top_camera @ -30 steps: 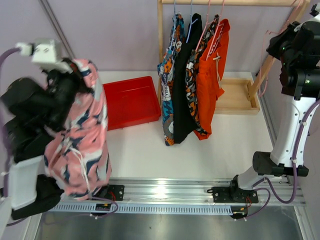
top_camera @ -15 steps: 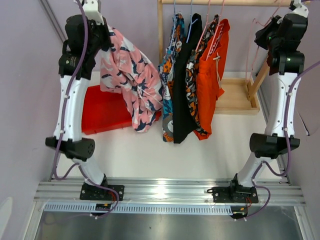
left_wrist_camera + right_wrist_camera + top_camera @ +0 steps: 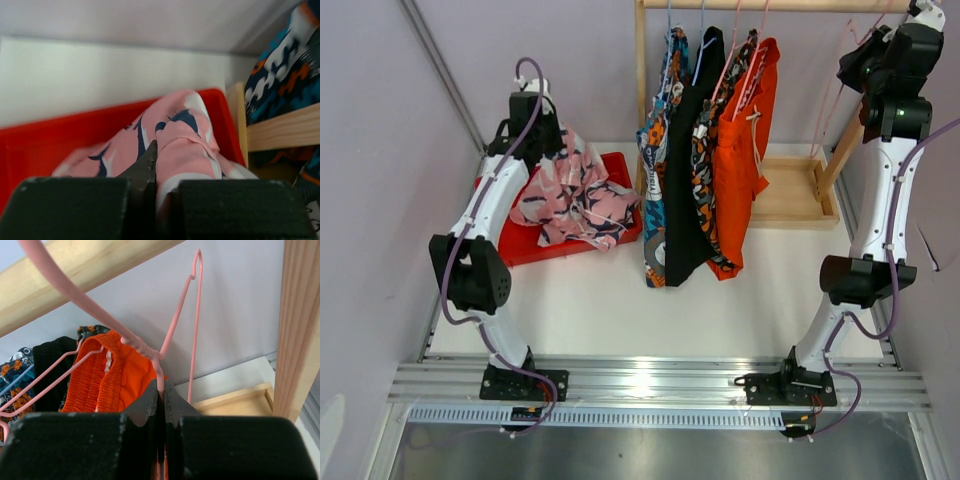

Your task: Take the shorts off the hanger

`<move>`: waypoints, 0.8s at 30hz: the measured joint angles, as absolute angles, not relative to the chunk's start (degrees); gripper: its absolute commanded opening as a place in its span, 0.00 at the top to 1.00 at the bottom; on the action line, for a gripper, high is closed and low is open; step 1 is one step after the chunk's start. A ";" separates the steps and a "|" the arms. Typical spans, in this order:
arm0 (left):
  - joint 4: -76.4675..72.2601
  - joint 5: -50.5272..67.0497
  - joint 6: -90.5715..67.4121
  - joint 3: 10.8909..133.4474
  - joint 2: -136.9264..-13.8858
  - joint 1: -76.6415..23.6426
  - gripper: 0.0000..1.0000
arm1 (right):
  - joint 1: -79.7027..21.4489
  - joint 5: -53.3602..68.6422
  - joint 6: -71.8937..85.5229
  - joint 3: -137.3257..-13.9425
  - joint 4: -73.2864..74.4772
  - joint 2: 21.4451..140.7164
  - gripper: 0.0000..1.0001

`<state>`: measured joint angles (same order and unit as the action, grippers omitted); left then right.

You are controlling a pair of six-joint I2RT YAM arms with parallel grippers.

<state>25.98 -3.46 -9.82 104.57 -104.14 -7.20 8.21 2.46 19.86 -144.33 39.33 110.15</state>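
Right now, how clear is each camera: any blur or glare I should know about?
Top view: sharp, with glare on the metal rail. Left wrist: soft all over, pink shorts smeared. Right wrist: pink hanger fairly sharp, dark fingers blurred.

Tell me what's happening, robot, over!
Left gripper shut on pink shorts, at red tray. Right gripper shut on pink hanger. Four pairs hang on rack. Nothing blocking.

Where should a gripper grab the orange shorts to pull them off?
Probably the gathered waistband at the top of the orange shorts, coming in from the right. They are the end pair on the rail, so that side is open. The bunched elastic also gives a thick fold to pinch, close to where they hang.
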 measured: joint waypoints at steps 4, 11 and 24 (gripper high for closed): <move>24.32 -3.97 -13.08 95.72 -103.74 -7.18 0.32 | 8.38 2.46 19.86 -143.55 38.57 109.97 1.00; 23.35 -4.01 -17.43 83.72 -99.57 -7.14 0.04 | 8.82 2.48 19.84 -141.21 36.10 109.54 1.00; 23.27 -3.90 -18.20 76.40 -78.78 -8.51 0.01 | 11.05 4.36 20.93 -143.50 34.94 112.05 1.00</move>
<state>23.27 -3.90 -18.20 76.40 -78.78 -8.51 11.05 4.36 20.93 -143.50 34.94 112.05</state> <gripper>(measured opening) 0.993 0.061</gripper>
